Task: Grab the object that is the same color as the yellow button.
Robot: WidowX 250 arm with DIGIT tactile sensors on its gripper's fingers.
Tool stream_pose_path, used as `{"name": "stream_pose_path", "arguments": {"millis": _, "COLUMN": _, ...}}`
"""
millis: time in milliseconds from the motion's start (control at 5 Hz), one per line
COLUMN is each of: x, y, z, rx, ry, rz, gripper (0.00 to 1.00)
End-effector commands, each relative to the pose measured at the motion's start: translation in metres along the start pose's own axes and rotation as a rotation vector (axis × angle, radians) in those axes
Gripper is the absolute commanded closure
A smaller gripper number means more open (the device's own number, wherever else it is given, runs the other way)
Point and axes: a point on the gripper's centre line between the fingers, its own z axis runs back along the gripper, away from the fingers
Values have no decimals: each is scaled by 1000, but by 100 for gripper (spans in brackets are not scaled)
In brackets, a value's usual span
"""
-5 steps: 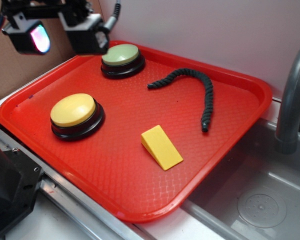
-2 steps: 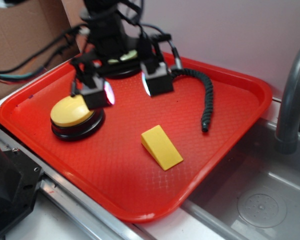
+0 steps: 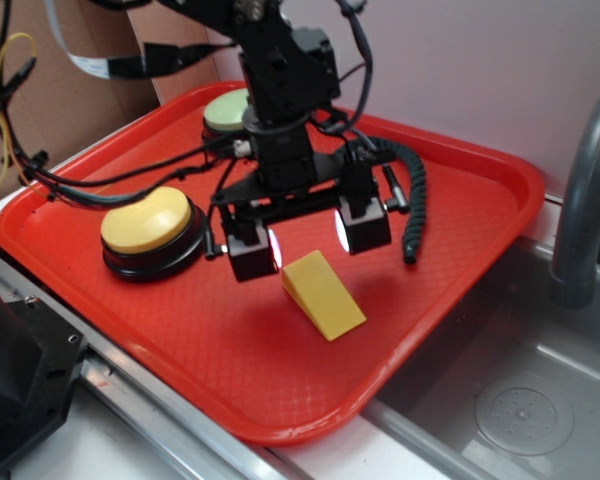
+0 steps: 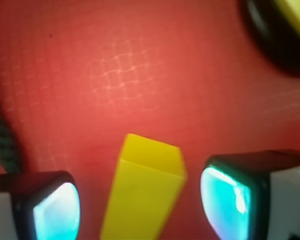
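The small yellow wedge block [image 3: 323, 294] lies on the red tray [image 3: 230, 370], right of centre. My gripper [image 3: 308, 240] is open and hangs just above and behind the wedge's tall end, one finger on each side. In the wrist view the wedge [image 4: 145, 192] shows between the two glowing pads [image 4: 57, 212], clear of both. The yellow button [image 3: 147, 221], a round dome on a black base, sits at the tray's left; its edge shows at the wrist view's top right [image 4: 282, 35].
A pale green dome button [image 3: 225, 110] sits at the tray's back, partly behind the arm. A dark twisted rope [image 3: 416, 200] lies right of the gripper. A grey sink [image 3: 520, 410] and faucet [image 3: 585, 190] are to the right.
The gripper has come forward and down from the tray's back, past the yellow button, to a spot over the wedge's tall end. The wedge has not moved.
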Motion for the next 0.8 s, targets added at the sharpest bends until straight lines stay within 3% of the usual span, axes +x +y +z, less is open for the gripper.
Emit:
{"name": "stream_pose_path", "arguments": {"millis": 0, "x": -1, "y": 4, "z": -12, "rx": -33, "ry": 49, "rz": 47, "gripper": 0}}
{"name": "stream_pose_path", "arguments": {"millis": 200, "x": -1, "y": 6, "z": -17, "rx": -36, "ry": 39, "rz": 59, "gripper": 0}}
{"name": "stream_pose_path", "arguments": {"millis": 400, "x": 3, "y": 5, "z": -18, "rx": -41, "ry": 29, "rz": 59, "gripper": 100}}
{"name": "stream_pose_path", "arguments": {"millis": 600, "x": 5, "y": 5, "z": -8, "rx": -49, "ry": 5, "rz": -1, "gripper": 100}}
